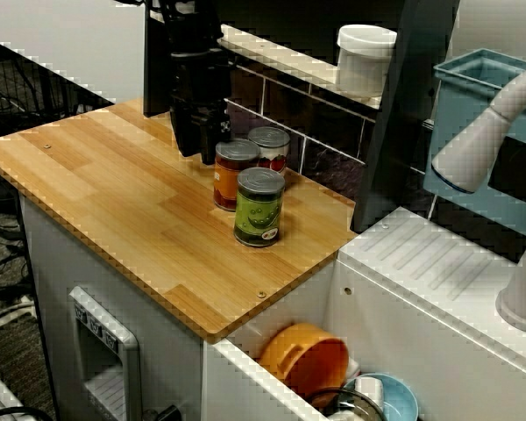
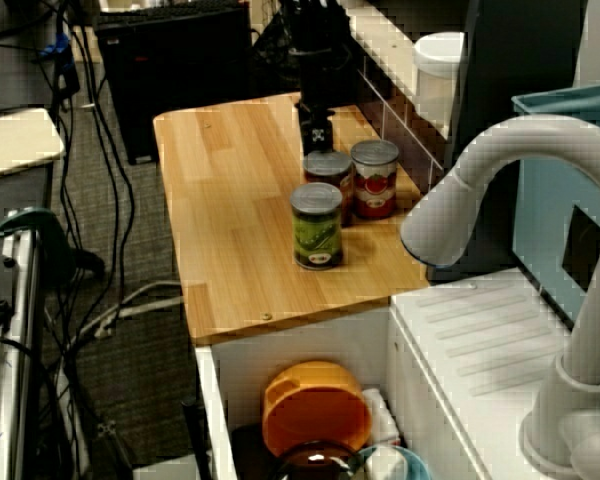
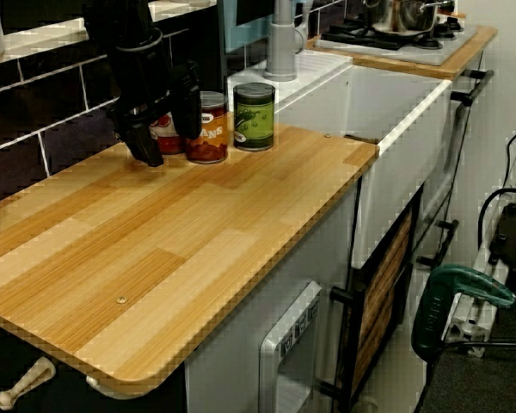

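Orange-labelled can (image 1: pixel 236 175) stands upright on the wooden counter (image 1: pixel 114 193) between a red can (image 1: pixel 269 147) and a green can (image 1: pixel 259 207), with the gripper (image 1: pixel 200 153) just beside it, fingers apart and empty; I judge this the approach, and a grip calls for straddling it without nudging its neighbours.

— What does the arm (image 3: pixel 127 34) look like?
— Black all over, boxy, with a slight sheen on its casing.
— And the pincer (image 3: pixel 171 146)?
— Black too. Two thick, blunt fingers (image 3: pixel 146 142) under a broad, dark block.
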`<state>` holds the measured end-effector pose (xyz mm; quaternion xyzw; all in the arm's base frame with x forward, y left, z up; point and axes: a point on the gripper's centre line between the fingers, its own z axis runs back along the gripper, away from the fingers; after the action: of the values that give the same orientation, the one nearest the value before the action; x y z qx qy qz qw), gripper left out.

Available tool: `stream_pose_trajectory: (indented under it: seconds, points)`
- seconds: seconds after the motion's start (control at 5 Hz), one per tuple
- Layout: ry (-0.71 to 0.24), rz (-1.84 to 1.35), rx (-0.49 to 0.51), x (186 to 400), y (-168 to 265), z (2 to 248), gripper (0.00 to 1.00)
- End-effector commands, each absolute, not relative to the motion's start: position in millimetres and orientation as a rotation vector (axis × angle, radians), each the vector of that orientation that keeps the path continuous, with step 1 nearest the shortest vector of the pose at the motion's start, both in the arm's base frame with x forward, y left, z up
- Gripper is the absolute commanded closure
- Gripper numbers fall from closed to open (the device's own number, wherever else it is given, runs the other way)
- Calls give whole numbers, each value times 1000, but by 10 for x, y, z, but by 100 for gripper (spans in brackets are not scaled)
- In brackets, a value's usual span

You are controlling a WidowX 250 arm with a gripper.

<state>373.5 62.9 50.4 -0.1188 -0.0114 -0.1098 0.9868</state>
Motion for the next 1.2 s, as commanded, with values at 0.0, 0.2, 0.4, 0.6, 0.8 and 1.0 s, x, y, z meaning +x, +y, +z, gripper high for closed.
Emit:
stream_pose_trajectory:
  seconds: [0.0, 0.2, 0.4, 0.6, 0.8, 1.0]
  points:
    - [65, -301, -357, 3453, 176, 714, 0]
    - [105, -320, -420, 3387, 105, 793, 0]
    - [130, -321, -458, 3319, 58, 811, 0]
    - [153, -342, -475, 3201, -45, 793, 0]
    - [179, -379, -488, 3079, -155, 767, 0]
    - [154, -391, -467, 3033, -199, 790, 0]
